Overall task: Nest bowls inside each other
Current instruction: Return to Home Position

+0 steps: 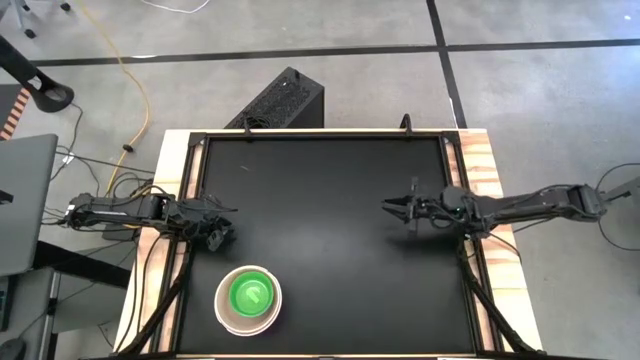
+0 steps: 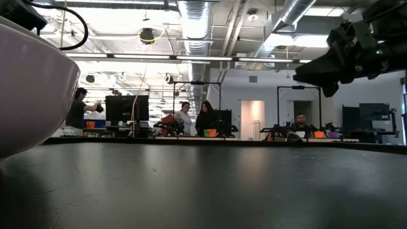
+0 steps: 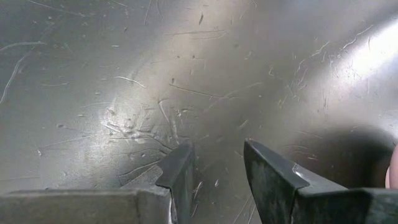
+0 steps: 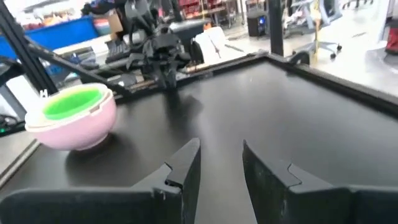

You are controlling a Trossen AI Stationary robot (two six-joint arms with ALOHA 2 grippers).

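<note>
A stack of nested bowls (image 1: pixel 248 298) stands on its base near the table's front left. The innermost bowl is bright green (image 4: pixel 73 102), and the outer wall looks pink in the right wrist view (image 4: pixel 74 130). In the low view the stack's wall (image 2: pixel 32 89) fills the left edge. My left gripper (image 1: pixel 222 236) waits at the table's left side, just beyond the stack, open with nothing between its fingers (image 3: pixel 217 149). My right gripper (image 1: pixel 390 207) is held level over the table's right half. It points toward the left and is open and empty (image 4: pixel 221 146).
The black tabletop (image 1: pixel 330 260) stretches bare between the two grippers. A black box (image 1: pixel 285 100) stands on the floor beyond the far edge. Wooden rails (image 1: pixel 480 170) run along the table's sides. People sit and stand in the room behind (image 2: pixel 197 117).
</note>
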